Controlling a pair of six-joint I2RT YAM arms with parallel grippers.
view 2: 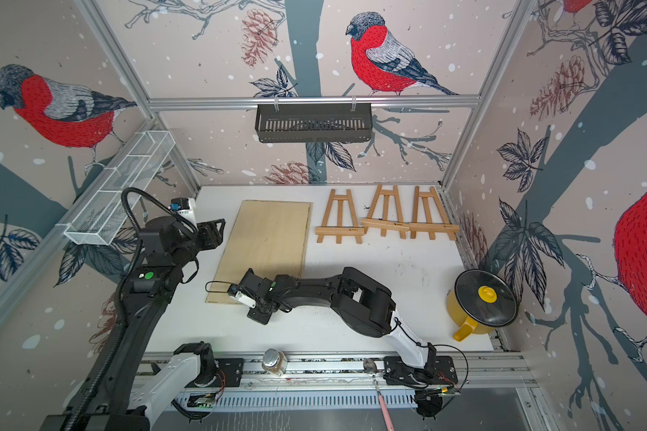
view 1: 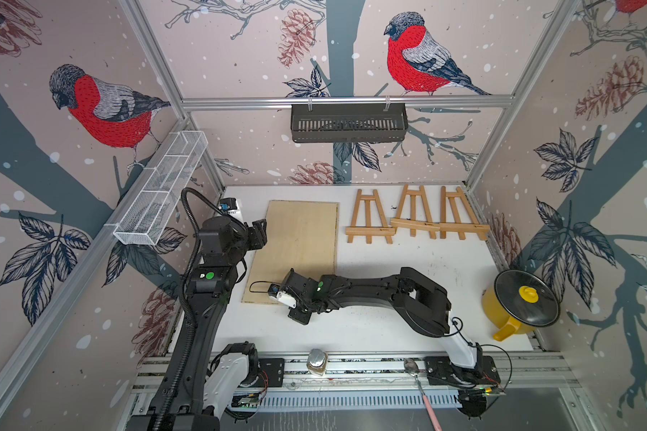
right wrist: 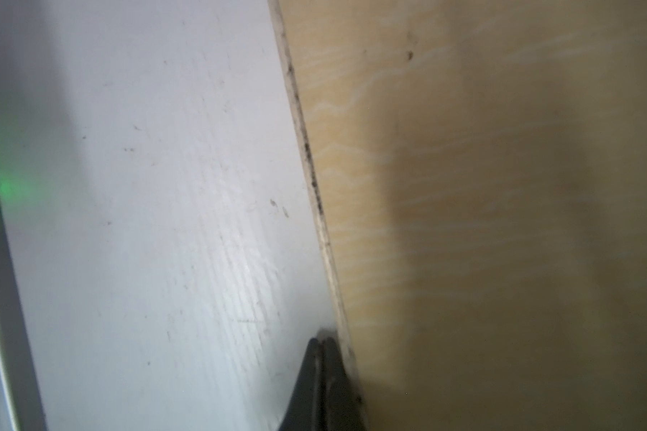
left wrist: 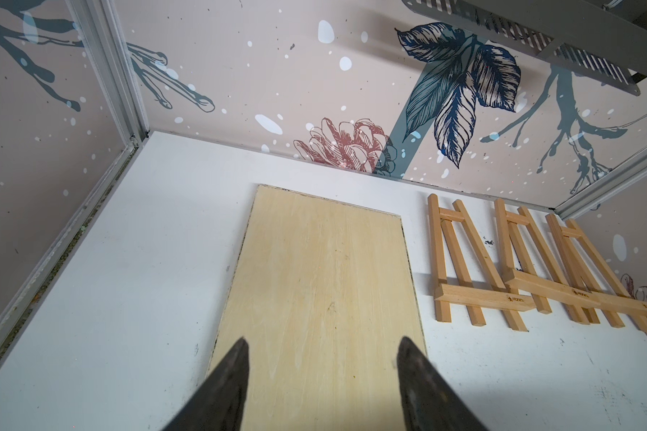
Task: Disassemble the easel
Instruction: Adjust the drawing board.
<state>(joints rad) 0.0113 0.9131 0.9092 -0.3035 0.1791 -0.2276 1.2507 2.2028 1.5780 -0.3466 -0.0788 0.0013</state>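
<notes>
Three small wooden easels lie flat side by side at the back right of the white table (view 1: 389, 298): one (view 1: 369, 224) (view 2: 338, 224), a second (view 1: 413, 220) overlapping it, and a third (view 1: 460, 220). A pale wooden board (view 1: 299, 246) (left wrist: 322, 291) lies flat to their left. My left gripper (view 1: 260, 233) (left wrist: 324, 341) hovers open over the board's left part, holding nothing. My right gripper (view 1: 290, 283) (right wrist: 320, 341) is shut and empty. Its tips rest low by the board's near edge (right wrist: 314, 186).
A yellow pot with a black lid (view 1: 521, 304) stands at the right edge. A jar (view 1: 317, 361) and a spoon (view 1: 421, 384) lie on the front rail. A white mesh basket (view 1: 165, 186) and a black basket (view 1: 348, 123) hang on the walls.
</notes>
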